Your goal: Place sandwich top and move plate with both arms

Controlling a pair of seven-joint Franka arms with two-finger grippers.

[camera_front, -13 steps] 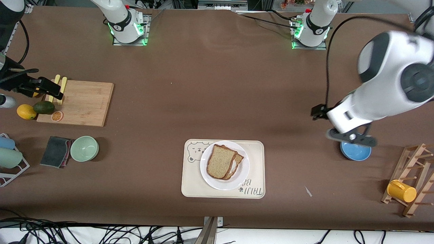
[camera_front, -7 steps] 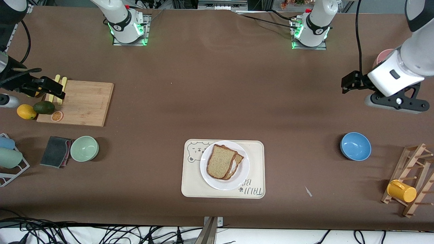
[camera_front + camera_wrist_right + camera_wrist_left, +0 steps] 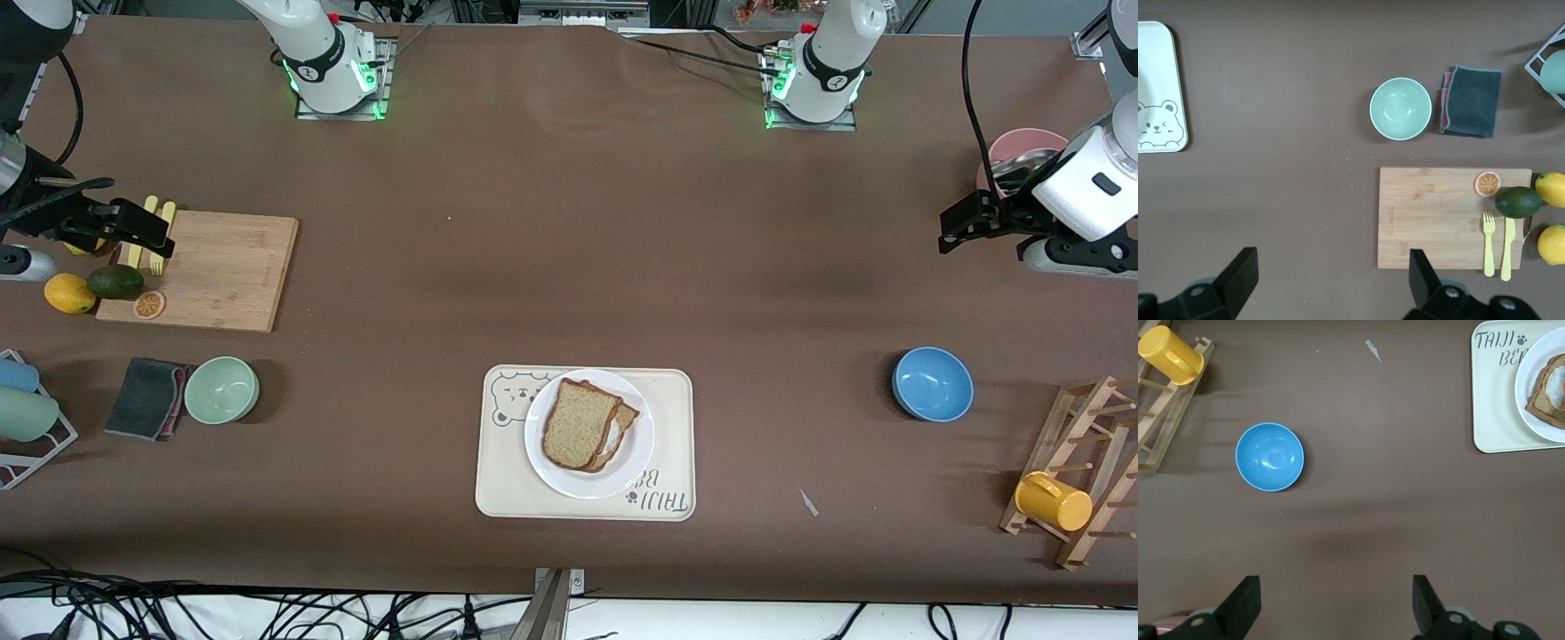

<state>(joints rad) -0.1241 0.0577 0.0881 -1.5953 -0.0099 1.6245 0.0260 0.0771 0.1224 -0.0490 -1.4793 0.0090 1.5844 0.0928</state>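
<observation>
Within the last second the left end effector (image 3: 965, 229) had swung up from over the round blue bowl (image 3: 933, 383) to the left arm's end of the brown worktop (image 3: 569, 249), fingers spread and empty. The brown speckled bread slice (image 3: 580, 423) lay on the egg slice on the round white plate (image 3: 633, 462), which sat on the cream bear-print tray (image 3: 676, 391), so topping looked done and the plate move remained. The right end effector (image 3: 133, 229) waited, parted and empty, over the wooden cutting board (image 3: 231, 271).

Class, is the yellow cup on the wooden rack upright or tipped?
Tipped: the yellow cup lies on its side across the wooden rack.
</observation>
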